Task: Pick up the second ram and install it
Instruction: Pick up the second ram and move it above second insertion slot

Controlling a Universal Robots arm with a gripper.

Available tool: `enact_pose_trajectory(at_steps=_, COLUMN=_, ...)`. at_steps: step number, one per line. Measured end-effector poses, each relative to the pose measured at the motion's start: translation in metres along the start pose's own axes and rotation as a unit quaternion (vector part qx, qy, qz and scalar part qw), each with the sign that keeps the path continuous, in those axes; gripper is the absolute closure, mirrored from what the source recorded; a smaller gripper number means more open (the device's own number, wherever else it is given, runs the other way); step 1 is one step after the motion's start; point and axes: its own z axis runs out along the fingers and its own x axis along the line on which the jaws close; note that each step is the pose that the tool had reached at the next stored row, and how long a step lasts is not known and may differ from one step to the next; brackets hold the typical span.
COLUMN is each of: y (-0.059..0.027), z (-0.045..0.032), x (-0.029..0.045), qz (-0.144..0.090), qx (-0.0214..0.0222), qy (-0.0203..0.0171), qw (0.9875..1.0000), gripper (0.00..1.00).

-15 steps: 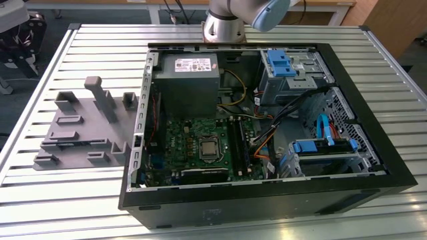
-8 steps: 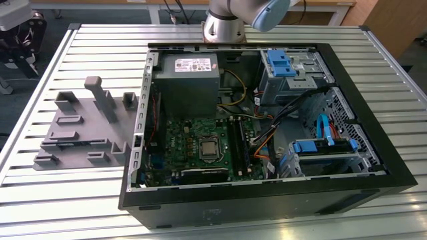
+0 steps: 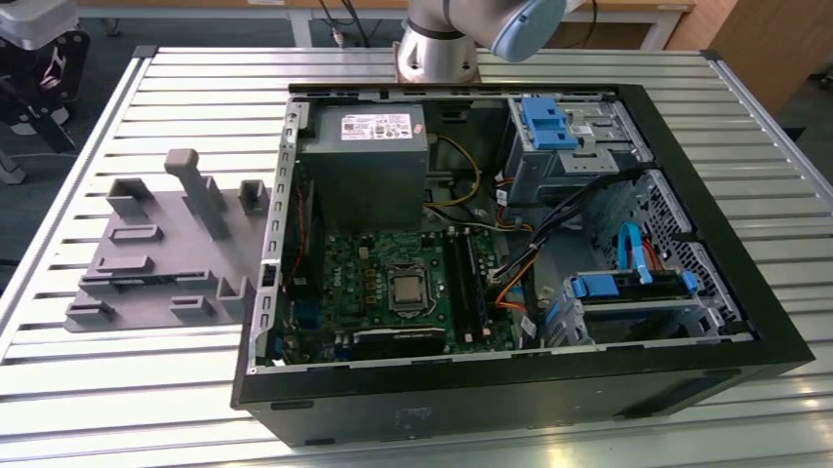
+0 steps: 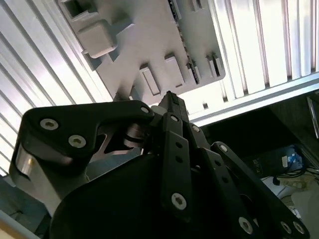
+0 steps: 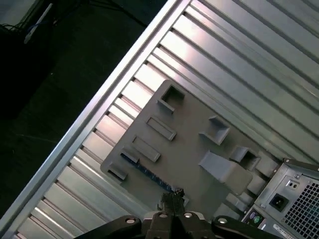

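Exterior view: An open case point(image 3: 495, 385) lay on its side on a slatted table point(image 3: 170, 390). Its motherboard point(image 3: 351, 263) faced up, with a power supply point(image 3: 371, 166) beside it on the side nearer the arm. A grey tray point(image 3: 143, 283) sat on the table just beside the case, on the exterior view's left. The arm point(image 3: 436, 49) rose from the far edge of the table, behind the case.

Second wrist view: The gripper point(image 4: 170, 102) pointed towards the tray point(image 4: 144, 35), which lay well beyond the tips on the table point(image 4: 259, 45). The jaws were pressed together at the tips, with nothing seen between them. The ram point(image 4: 190, 62) showed as a thin dark strip standing on edge along one side of the tray, apart from the gripper.

First wrist view: The gripper point(image 5: 172, 199) hung above the tray point(image 5: 189, 144) with its tips closed on each other and carrying nothing. The ram point(image 5: 147, 172) sat in the tray crosswise to the side nearest the table point(image 5: 224, 55) edge, with a bluish patch towards one end. Its other end ran up to the gripper tips in the picture. The two were not in contact. A rear corner of the case point(image 5: 294, 194) stood just beside the tray.
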Motion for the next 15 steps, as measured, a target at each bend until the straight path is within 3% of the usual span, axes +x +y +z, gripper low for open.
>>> enact_pose_trajectory(at_steps=8, y=0.0, z=0.0, x=0.0001, qz=-0.048, qx=-0.0002, qy=0.0014, qw=0.9989, gripper=0.89)
enact_pose_trajectory(at_steps=15, y=0.0001, z=0.0, x=0.0001, qz=-0.083, qx=-0.0004, qy=0.0025, qw=0.9966, gripper=0.89)
